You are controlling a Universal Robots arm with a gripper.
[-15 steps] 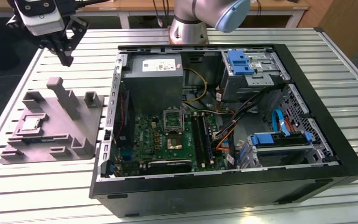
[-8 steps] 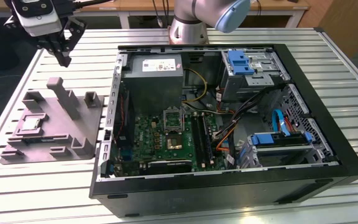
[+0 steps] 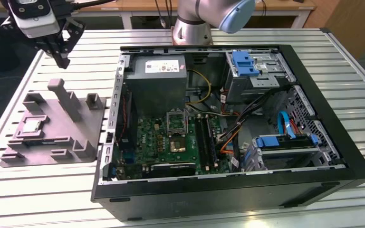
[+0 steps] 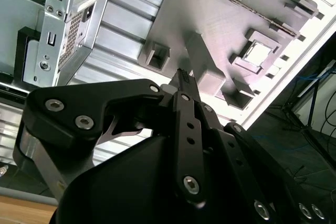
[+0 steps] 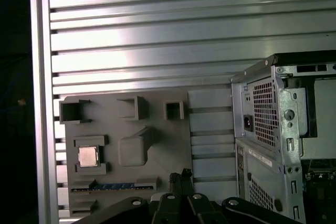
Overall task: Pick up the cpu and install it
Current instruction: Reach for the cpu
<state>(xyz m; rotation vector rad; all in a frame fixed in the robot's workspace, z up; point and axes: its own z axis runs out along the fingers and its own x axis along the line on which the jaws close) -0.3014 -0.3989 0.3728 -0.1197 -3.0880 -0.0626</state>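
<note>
The cpu (image 3: 30, 126), a small silvery square chip, lies flat in a recess of the grey moulded tray (image 3: 74, 135) on the exterior view's left. It also appears in both wrist views (image 4: 258, 53) (image 5: 88, 156). My gripper (image 3: 62, 61) hangs in the air above the tray's far side, well clear of the chip and holding nothing. Its black fingers meet at the tips (image 4: 185, 74) (image 5: 179, 176), so it is shut. The dark socket (image 3: 178, 143) sits on the green motherboard inside the open computer case (image 3: 334, 118), with its metal frame (image 3: 175, 118) raised.
The tray has upright posts (image 3: 65, 99) between my gripper and the chip. The case lies on its side on the slatted metal table (image 3: 55, 190), holding a power supply (image 3: 160, 71), cables and blue drive brackets (image 3: 283, 141). The arm's base (image 3: 192, 28) stands behind the case.
</note>
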